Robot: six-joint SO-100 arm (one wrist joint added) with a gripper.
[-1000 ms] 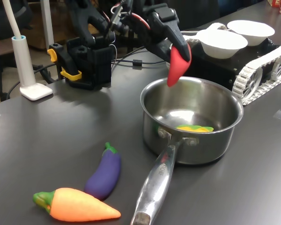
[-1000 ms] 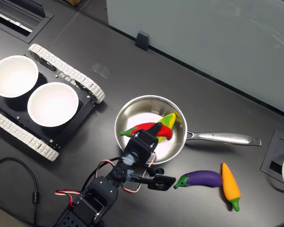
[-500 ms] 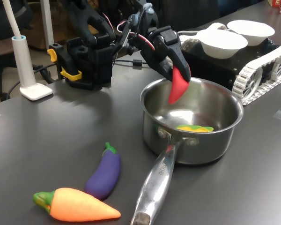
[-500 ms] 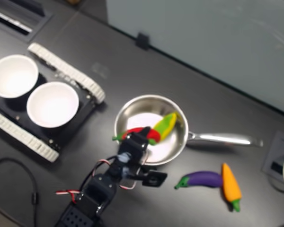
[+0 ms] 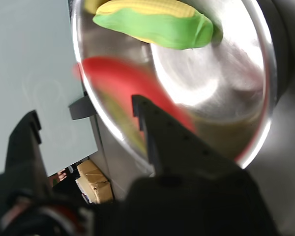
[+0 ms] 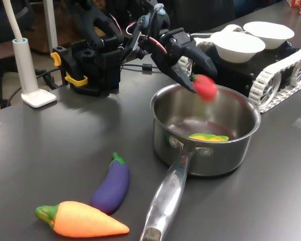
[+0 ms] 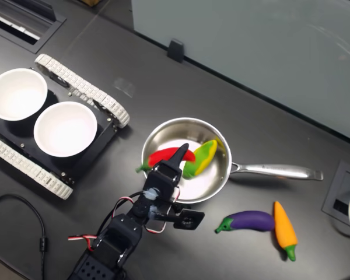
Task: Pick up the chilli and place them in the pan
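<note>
Note that your gripper [image 6: 199,70] stands spread wide and empty above the near rim of the pan [image 7: 219,185], with the chilli [image 7: 166,156] loose, blurred, inside the pan rim beside a yellow-green corn toy [image 7: 201,157].

A small black robot arm

The arm [image 6: 140,37] has matte black plastic parts, thin red and white cables, and a pointed black claw [image 6: 193,68]; yellow clamps [image 6: 75,78] sit at its base.
</note>
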